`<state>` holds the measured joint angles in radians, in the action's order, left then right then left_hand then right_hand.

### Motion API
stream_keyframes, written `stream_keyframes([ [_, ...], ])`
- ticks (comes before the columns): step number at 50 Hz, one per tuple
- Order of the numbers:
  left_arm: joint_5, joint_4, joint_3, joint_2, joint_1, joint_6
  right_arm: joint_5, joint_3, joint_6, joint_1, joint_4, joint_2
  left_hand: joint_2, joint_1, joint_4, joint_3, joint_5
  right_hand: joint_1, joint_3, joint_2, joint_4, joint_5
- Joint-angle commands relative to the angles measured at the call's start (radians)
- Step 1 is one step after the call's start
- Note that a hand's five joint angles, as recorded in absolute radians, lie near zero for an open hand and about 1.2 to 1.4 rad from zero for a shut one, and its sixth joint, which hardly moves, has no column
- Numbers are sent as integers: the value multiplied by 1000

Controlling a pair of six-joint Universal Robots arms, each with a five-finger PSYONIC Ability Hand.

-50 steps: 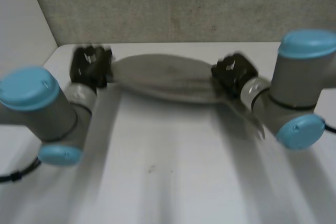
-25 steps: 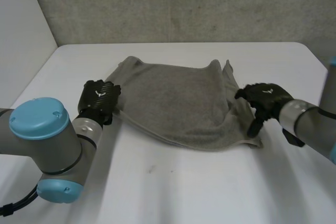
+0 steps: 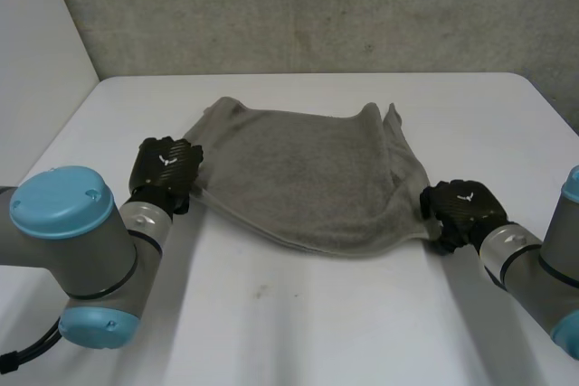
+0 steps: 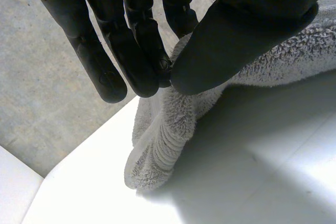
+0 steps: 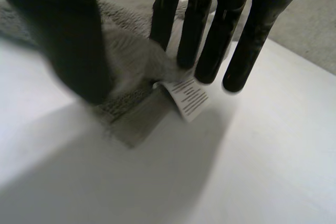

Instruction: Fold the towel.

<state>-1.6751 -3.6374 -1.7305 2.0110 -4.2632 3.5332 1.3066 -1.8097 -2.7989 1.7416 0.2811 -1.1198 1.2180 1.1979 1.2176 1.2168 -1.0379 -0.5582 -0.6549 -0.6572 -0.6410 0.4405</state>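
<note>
The grey terry towel (image 3: 308, 174), which was hanging stretched between the arms a second ago, is now lying spread on the white table (image 3: 298, 314), apparently doubled over. The right hand (image 3: 460, 210) is drawing back toward the robot, open around the loose near right corner. The left hand (image 3: 166, 169) is pinching the near left corner between thumb and fingers, but the right is not clamping its corner. That suggests one fold is laid and being smoothed. A white care label (image 5: 188, 98) is sticking out at the right fingertips, its dark print too small to read.
</note>
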Motion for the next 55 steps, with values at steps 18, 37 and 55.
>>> stream_keyframes([
  [18, 14, 125, -37, -70, -3, -5, 3, 26, 104, -57, 76, -35, -854, -834, -854, -853, 849, -838, -741, -739, -755, 781],
  [37, 510, 293, 25, -94, -276, 7, 0, 10, 193, -90, 78, -38, -831, -811, -831, -830, 826, -838, -741, -739, -755, 781],
  [55, 640, 459, 407, 222, -280, 156, 0, -4, 202, -86, 47, -31, -637, -617, -637, -636, 632, -838, -741, -739, -755, 781],
])
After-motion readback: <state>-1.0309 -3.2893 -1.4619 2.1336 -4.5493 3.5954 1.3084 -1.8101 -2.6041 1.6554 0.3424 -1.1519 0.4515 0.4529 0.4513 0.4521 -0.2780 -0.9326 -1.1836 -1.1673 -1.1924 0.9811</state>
